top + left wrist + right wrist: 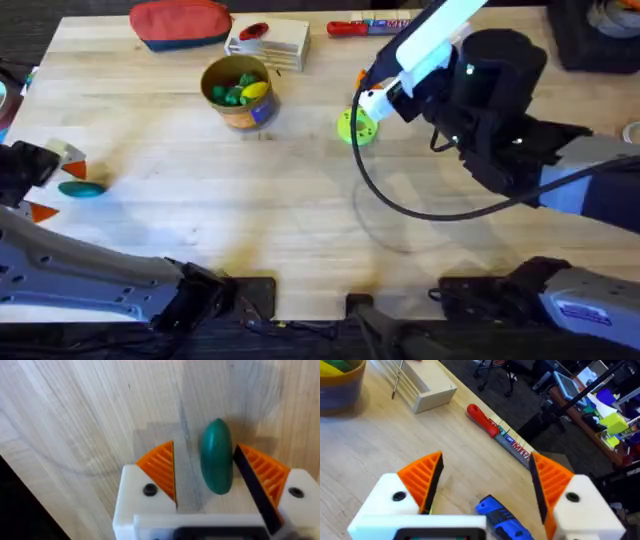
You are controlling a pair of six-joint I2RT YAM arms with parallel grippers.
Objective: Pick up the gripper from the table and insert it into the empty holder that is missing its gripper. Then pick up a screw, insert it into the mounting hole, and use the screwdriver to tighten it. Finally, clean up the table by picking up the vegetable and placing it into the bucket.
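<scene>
Vegetable on table at far-left edge, between parted pads of left gripper, nearer one pad, grip not closed | right gripper spread wide, nothing between its fingers, above lime disc | bucket far centre-left, holds toy pieces

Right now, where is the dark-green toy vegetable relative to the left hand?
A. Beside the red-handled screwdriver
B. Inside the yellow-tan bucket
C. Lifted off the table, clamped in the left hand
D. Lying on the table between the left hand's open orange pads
D. The left wrist view shows the vegetable lying on the table between the orange pads of the left hand, whose fingers stand open, one with a gap to it.
</scene>
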